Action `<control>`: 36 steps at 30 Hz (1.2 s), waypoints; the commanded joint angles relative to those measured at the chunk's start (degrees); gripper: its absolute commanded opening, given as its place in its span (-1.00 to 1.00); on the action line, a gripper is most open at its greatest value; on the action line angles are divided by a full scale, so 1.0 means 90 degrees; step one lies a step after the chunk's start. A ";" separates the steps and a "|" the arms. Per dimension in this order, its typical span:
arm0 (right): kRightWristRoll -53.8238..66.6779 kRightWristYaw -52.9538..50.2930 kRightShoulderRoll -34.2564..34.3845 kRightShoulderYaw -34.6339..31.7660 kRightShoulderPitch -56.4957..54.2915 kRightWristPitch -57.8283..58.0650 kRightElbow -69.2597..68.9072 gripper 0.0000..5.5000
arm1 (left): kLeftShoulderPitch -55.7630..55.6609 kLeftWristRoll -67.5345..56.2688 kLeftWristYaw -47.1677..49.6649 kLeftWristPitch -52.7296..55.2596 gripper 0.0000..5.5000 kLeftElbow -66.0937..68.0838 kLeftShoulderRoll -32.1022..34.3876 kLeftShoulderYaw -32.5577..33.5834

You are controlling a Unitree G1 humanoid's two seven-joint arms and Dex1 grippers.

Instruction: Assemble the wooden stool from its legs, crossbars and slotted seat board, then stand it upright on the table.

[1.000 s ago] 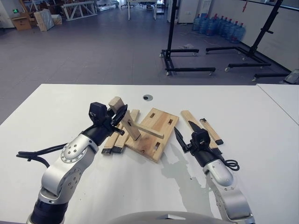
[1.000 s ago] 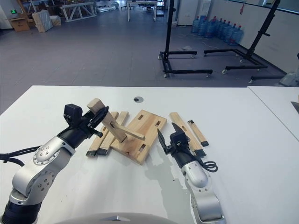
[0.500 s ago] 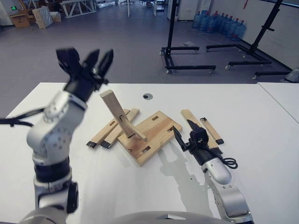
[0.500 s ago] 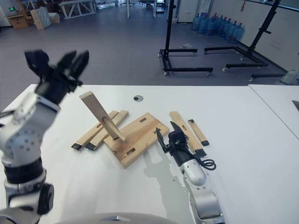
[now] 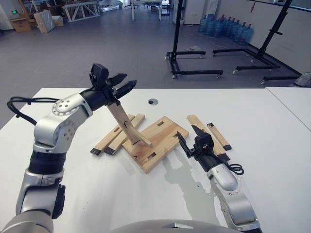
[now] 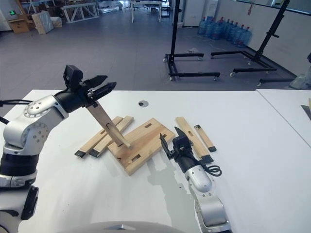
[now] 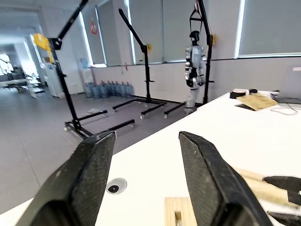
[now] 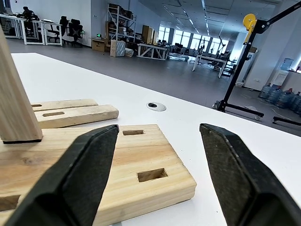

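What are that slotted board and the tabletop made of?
Slotted board: pale, unfinished-looking wood, with visible grain and raw-cut slots. Tabletop: smooth white surface with faint reflections, perhaps laminate or painted board; unclear which.

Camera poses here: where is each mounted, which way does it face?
Left eye view: head, forward and down over table; both arms, left gripper, right gripper.
Right eye view: stereo twin, same scene.
Left wrist view: left wrist, across table toward black stands; left gripper open in front.
Right wrist view: right wrist, low, at seat board and leg; right gripper open.
Shared: wrist views both catch seat board and table's round hole.
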 commanded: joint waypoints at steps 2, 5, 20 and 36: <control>-0.0009 0.0045 -0.0020 0.0022 -0.0066 0.0098 -0.0032 0.15 | -0.0306 -0.0545 0.1019 0.0710 -0.11 -0.0174 -0.0872 0.0447; -0.0012 0.0047 -0.0016 0.0069 -0.0053 0.0097 -0.0029 0.15 | -0.1388 -0.1525 0.1635 0.0990 -0.11 -0.0159 -0.1031 0.1398; -0.0088 -0.0048 -0.0014 -0.0047 -0.0033 0.0029 0.0182 0.15 | -0.0346 -0.0510 -0.0508 0.0914 -0.11 0.0302 -0.0364 0.0069; -0.0240 -0.0217 -0.0171 -0.0384 0.0160 0.0848 0.0549 0.15 | 0.0110 -0.0486 0.0344 0.1358 -0.11 -0.0479 -0.0944 0.0089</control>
